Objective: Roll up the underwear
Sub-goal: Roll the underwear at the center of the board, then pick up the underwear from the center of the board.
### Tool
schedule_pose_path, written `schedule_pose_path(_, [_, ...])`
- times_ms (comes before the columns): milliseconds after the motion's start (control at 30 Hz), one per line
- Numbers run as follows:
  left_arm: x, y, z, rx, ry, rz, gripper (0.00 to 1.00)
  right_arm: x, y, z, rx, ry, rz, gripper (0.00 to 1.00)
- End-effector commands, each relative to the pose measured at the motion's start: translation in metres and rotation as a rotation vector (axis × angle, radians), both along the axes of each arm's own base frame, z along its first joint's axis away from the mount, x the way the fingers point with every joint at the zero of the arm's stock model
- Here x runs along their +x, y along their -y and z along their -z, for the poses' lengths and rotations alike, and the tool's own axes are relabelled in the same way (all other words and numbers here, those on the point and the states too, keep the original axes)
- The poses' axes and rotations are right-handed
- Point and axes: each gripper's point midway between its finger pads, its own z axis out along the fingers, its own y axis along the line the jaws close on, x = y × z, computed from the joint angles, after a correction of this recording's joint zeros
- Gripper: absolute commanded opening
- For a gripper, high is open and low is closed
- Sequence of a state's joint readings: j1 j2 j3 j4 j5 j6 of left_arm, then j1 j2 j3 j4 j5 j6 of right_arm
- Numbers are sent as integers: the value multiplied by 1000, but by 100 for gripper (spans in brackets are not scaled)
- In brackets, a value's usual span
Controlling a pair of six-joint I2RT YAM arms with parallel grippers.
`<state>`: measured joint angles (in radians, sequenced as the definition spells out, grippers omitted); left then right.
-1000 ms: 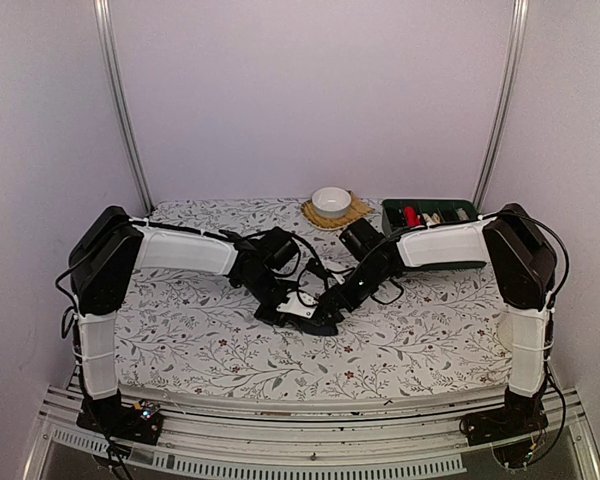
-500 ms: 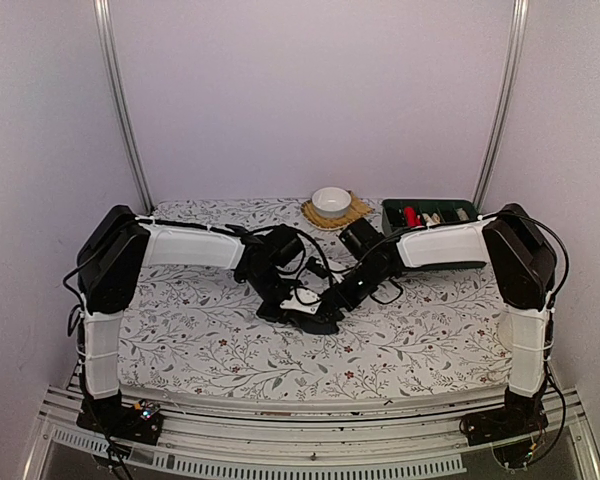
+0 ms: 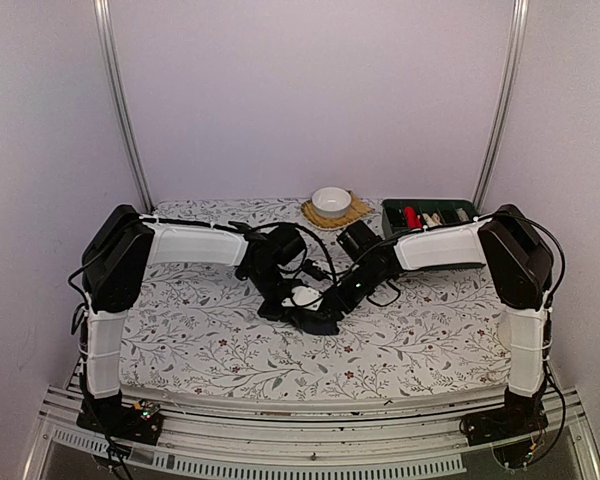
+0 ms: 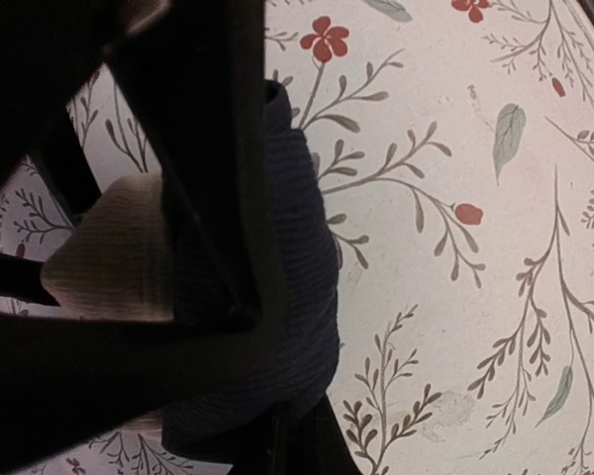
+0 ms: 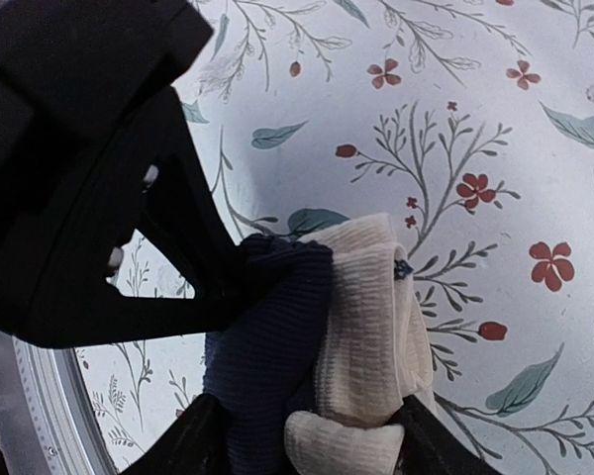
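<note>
One piece of underwear (image 3: 313, 318) shows, dark navy ribbed cloth with a cream ribbed part, bunched into a small bundle mid-table. A second garment and an orange-red tag are not in view. My right gripper (image 5: 312, 447) is closing on the bundle, navy cloth (image 5: 267, 346) on the left and cream cloth (image 5: 371, 327) on the right between its fingers. My left gripper (image 3: 292, 298) meets it from the left and pinches the navy edge; in the left wrist view the navy roll (image 4: 302, 267) lies against its dark fingers, with cream cloth (image 4: 114, 252) behind. In the top view the arms hide most of the bundle.
A white bowl (image 3: 331, 199) sits on a woven mat (image 3: 357, 213) at the back centre. A dark green tray (image 3: 394, 214) with a red item and other small things stands at the back right. The floral tablecloth (image 3: 200, 330) covers the table.
My left gripper has stayed in place, close against the right gripper. The bundle is more tightly bunched, and its cream patch has shifted slightly right and back.
</note>
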<state>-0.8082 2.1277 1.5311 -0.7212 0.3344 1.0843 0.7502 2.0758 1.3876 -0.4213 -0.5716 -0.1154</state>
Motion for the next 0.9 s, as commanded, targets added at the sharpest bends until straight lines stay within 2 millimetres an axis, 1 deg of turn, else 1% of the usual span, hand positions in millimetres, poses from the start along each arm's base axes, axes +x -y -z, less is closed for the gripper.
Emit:
schedule_pose_path(0, [-16,-32,45,154,-124,-69,0,-19,-4,11,-4,-37,-47,52])
schedule_pose_path(167, [-17,-32,45,153,-128,-74,0,-18,-1,8,-15,-11,-47,43])
schedule_pose_path(233, [-17,-32,43,149,-131,-78,0,-17,0,7,-13,-6,-48,38])
schedule_pose_path(300, [-15,-31,39,135,-129,-82,0,-18,0,7,-12,-7,-50,34])
schedule_pose_path(400, [-13,-27,27,97,-122,-89,1,-19,1,8,-14,-9,-50,31])
schedule_pose_path(467, [-11,-25,17,67,-103,-95,21,-20,2,9,-19,-7,-46,29])
schedule_pose_path(533, [-11,-24,7,37,-82,-95,31,-18,3,6,-14,-3,-36,27])
schedule_pose_path(567, [-11,-25,2,23,-70,-97,37,-17,4,5,-12,-2,-32,27])
schedule_pose_path(600, [-11,-25,-3,7,-61,-101,46,-16,5,3,-8,2,-27,27])
schedule_pose_path(667, [-7,-25,-19,-39,-30,-115,65,-14,9,1,-8,6,-13,25])
schedule_pose_path(733, [-4,-24,-39,-97,5,-129,92,-10,13,-1,-11,14,7,24])
schedule_pose_path(767, [-2,-25,-47,-122,17,-138,98,-9,15,-3,-7,18,15,23])
schedule_pose_path(833, [1,-27,-62,-178,44,-154,99,-5,21,-7,3,25,38,23])
schedule_pose_path(867, [3,-27,-70,-215,66,-159,99,-6,23,-8,13,14,46,23])
